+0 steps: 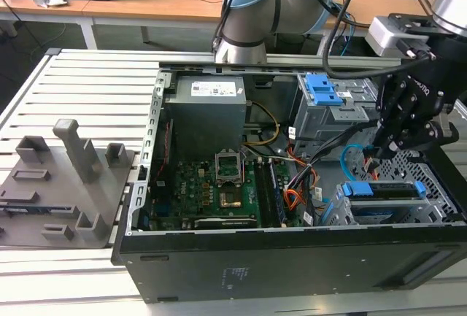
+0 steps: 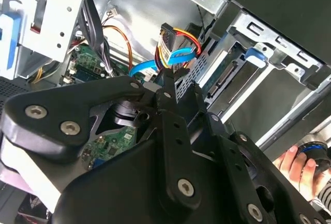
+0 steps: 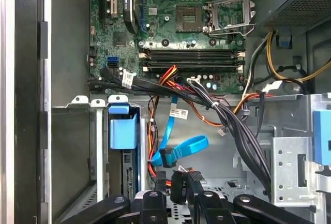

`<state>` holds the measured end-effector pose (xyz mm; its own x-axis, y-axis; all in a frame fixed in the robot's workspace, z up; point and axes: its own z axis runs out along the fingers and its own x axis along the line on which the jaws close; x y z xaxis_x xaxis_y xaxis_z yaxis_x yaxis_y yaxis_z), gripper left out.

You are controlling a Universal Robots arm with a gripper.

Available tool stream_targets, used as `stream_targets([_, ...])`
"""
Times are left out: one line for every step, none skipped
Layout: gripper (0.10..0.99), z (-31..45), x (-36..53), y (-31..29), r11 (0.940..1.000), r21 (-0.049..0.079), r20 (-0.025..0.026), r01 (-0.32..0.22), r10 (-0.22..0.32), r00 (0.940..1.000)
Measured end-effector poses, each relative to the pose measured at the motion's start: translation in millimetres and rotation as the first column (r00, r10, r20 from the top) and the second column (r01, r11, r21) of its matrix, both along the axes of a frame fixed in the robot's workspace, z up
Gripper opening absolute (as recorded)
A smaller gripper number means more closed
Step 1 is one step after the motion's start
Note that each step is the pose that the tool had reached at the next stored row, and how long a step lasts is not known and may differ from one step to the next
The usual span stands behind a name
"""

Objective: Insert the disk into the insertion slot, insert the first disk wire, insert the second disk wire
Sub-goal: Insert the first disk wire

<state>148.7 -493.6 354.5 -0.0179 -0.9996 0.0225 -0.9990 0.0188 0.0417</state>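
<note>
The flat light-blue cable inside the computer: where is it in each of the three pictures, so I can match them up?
Exterior view: the flat blue cable curves at the exterior view's right, beside the grey drive cage.
Second wrist view: it loops under the red-and-yellow wires.
First wrist view: it folds beside the orange wires.
Shared landmark: the green motherboard.

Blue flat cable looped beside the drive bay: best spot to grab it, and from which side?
Take the black plug at its end, across its flat faces, not the blue flat cable itself: the ribbon is thin and looped, so it would likely bend away. Come straight down through the open side of the case, keeping off the black cable bundle beside it.
</note>
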Motion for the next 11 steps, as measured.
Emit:
stream_targets([0.302,-1.5,0.0,0.0,1.0000,-0.001,0.0000,0.000,0.000,1.0000])
stream_targets([0.302,-2.0,0.0,0.0,1.0000,-0.002,0.0000,0.000,0.000,1.0000])
stream_targets([0.302,-2.0,-0.1,0.0,1.0000,-0.003,0.0000,0.000,0.000,1.0000])
stream_targets([0.302,-2.0,-0.1,-0.1,1.0000,-0.003,0.0000,0.000,0.000,1.0000])
stream_targets([0.302,-2.1,-0.1,0.0,1.0000,-0.003,0.0000,0.000,0.000,1.0000])
stream_targets([0.302,-2.1,-0.1,0.0,1.0000,-0.003,-0.0001,0.000,0.000,1.0000])
stream_targets([0.224,-2.2,-0.1,0.0,1.0000,-0.004,0.0000,0.000,0.000,1.0000])
stream_targets([0.169,-2.2,-0.1,0.0,1.0000,-0.004,0.0000,0.000,0.000,1.0000])
stream_targets([0.169,-2.2,-0.1,0.0,1.0000,-0.004,0.0000,0.000,0.000,1.0000])
stream_targets([0.169,-2.2,-0.1,0.0,1.0000,-0.004,0.0000,0.000,0.000,1.0000])
stream_targets([0.169,-2.1,-0.1,0.0,1.0000,-0.004,-0.0001,0.000,0.000,1.0000])
